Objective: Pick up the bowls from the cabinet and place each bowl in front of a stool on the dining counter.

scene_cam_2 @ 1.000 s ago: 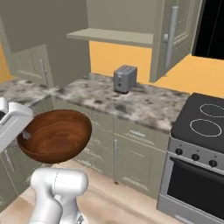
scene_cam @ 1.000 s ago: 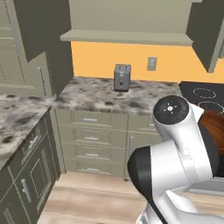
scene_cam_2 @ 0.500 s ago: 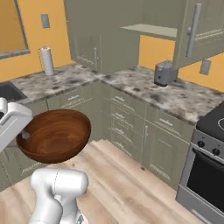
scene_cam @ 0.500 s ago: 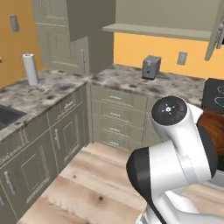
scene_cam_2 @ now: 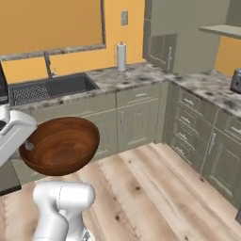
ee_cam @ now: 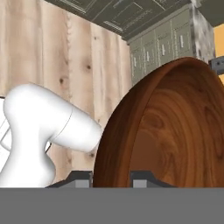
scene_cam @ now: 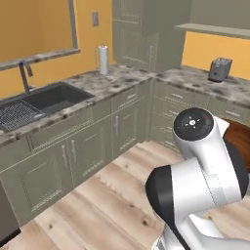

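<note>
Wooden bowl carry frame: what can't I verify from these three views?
- Finger contact: in the hand view the wooden bowl has its rim between the fingertips, but the pads are cut off by the bottom edge.
- Bowl in the left base view: a brown sliver shows; the arm's white body and the picture's right edge hide the rest.
- Toaster: cut off by the right edge of the right base view.
- Sink: its basin floor is too dark to read.

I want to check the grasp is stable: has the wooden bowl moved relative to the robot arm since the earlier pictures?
No. In the right base view the wooden bowl sits at the same place beside the arm as earlier; the kitchen behind shifted because the base turned.
</note>
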